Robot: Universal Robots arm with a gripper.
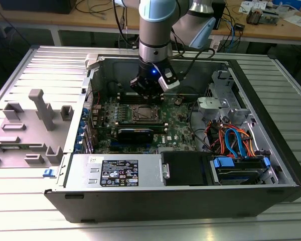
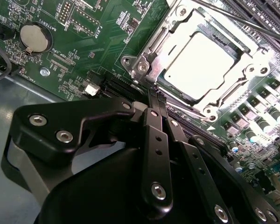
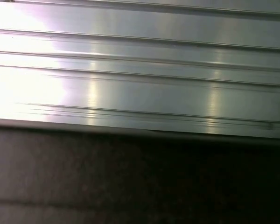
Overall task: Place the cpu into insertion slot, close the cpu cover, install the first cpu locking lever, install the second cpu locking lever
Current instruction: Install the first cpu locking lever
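In the second wrist view the end effector (image 2: 155,100), fingers pressed together, points at the near edge of the insertion slot (image 2: 203,60). The cpu (image 2: 200,63) seems seated inside, with the cpu cover (image 2: 252,70) apparently closed over it.

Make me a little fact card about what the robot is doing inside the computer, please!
place: open computer case on a ribbed metal table
gripper: fingers together, tips by the socket's edge, holding nothing
cpu: shiny square, sitting in the insertion slot
cpu cover: lying down around the cpu
coin battery: round, on the green motherboard
cables: blue and orange, at the exterior view's right
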